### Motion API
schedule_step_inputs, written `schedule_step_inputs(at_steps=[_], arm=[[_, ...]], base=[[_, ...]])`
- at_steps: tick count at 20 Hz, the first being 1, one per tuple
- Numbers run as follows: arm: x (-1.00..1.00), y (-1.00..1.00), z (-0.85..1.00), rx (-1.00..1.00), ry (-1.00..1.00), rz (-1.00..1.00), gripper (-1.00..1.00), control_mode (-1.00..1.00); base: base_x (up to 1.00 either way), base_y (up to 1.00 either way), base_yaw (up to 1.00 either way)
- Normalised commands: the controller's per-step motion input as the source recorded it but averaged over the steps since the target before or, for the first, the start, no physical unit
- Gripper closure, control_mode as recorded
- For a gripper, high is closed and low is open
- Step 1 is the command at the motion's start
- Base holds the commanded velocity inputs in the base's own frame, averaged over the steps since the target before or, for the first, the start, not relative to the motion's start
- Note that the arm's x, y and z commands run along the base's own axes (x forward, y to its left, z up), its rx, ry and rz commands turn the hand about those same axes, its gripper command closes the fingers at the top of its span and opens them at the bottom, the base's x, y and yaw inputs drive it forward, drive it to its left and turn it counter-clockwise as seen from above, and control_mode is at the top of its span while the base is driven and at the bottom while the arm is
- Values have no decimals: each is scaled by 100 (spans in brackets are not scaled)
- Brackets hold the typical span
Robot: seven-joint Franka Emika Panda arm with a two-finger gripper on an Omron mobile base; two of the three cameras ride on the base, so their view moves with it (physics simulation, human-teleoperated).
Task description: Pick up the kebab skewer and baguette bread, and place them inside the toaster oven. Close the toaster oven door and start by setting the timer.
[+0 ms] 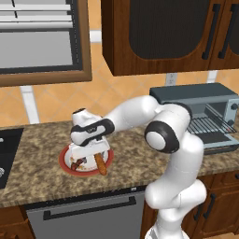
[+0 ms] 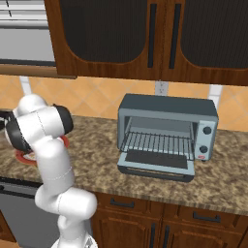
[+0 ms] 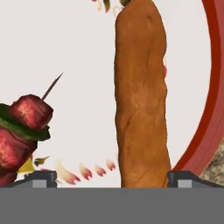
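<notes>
The tool (image 3: 112,179) hung low over the plate (image 1: 66,164) on the counter (image 1: 42,144), jaws spread wide either side of the baguette bread (image 3: 141,96), apparently lined up to grip it. The kebab skewer (image 3: 24,127) lay beside it. The toaster oven (image 2: 167,135) stood open, rack bare.

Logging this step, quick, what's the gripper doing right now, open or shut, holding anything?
Gripper: open, holding nothing, its fingertips either side of the baguette bread on the plate.
</notes>
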Motion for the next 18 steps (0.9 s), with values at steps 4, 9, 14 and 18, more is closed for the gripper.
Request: schedule_step_inputs(at_steps=[4,9,14,18], arm=[[1,-28,-10,-3,0,0,-100,-100],[0,-15,-18,0,0,-2,-100,-100],[0,-4,-21,0,0,0,-100,-100],[-2,-19,-6,0,0,0,100,-100]], base=[[0,0,0],[0,0,0],[0,0,0],[0,0,0]])
